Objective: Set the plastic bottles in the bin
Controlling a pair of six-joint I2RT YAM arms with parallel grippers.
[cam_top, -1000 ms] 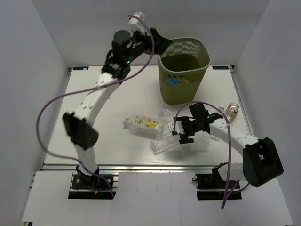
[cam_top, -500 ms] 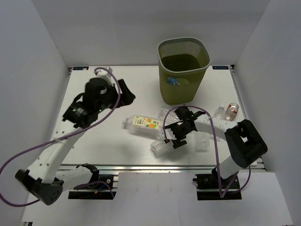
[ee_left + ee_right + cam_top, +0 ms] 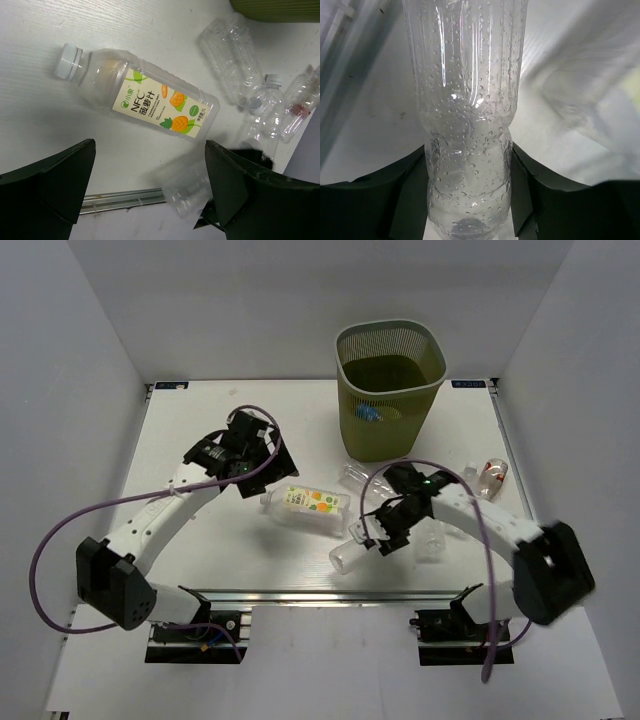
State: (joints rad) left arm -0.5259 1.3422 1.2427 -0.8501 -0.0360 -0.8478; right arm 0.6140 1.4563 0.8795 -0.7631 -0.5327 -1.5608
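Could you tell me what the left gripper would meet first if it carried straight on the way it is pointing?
The left gripper would most likely meet the labelled bottle, lying just ahead of its open jaws, though depth is hard to judge.

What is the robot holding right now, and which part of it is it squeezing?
The right end effector grips a clear bottle around its narrowed waist. The left end effector is open and holds nothing; the labelled bottle lies free on the table.

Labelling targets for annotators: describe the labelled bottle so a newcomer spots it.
From the olive-green bin, look nearer and left: a white-capped bottle lies flat. It alone has a white label with orange-green fruit; the bottles beside it are bare.
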